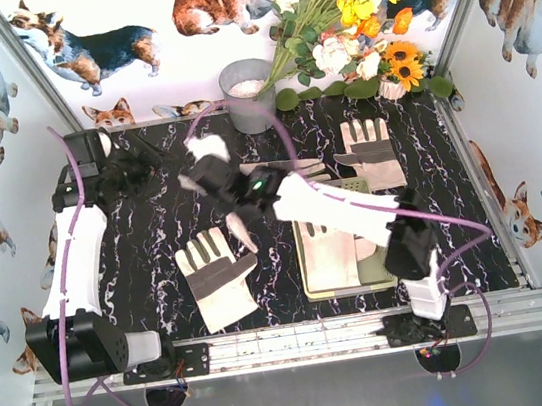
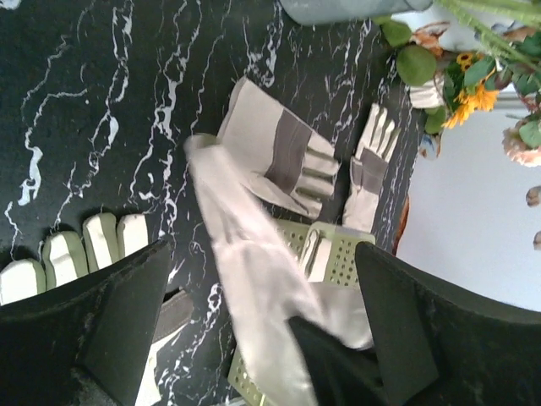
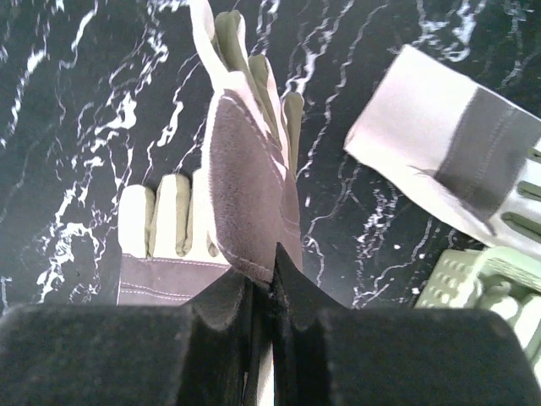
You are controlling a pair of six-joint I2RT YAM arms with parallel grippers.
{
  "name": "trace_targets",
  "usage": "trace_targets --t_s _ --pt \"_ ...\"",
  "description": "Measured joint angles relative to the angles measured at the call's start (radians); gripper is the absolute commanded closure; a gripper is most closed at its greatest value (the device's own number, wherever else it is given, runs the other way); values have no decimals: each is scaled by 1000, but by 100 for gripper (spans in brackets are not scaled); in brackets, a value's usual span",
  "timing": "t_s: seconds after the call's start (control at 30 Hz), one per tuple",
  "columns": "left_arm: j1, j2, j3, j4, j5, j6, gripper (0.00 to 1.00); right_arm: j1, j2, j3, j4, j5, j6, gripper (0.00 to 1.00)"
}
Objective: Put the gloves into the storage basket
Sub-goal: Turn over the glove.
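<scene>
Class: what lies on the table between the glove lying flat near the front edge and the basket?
Bare black marbled tabletop only, in the top view, between the cream-white, grey-patched fabric glove and the pale yellow-green slotted plastic basket.

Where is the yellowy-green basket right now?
In the top view, the storage basket sits on the right of the table, partly under the right arm. One glove lies inside it; another glove lies flat to its left.
</scene>
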Motion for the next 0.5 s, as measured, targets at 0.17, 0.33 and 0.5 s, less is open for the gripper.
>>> trace_targets --t_s 0.17,0.33,0.5 --pt "9 4 3 42 6 4 8 -132 -142 -73 1 -92 49 100" --pt "1 -19 -89 179 53 -53 8 -261 -285 -124 3 -205 128 100" --pt "-47 -77 -208 377 110 -164 6 -371 -389 -169 37 -337 209 100"
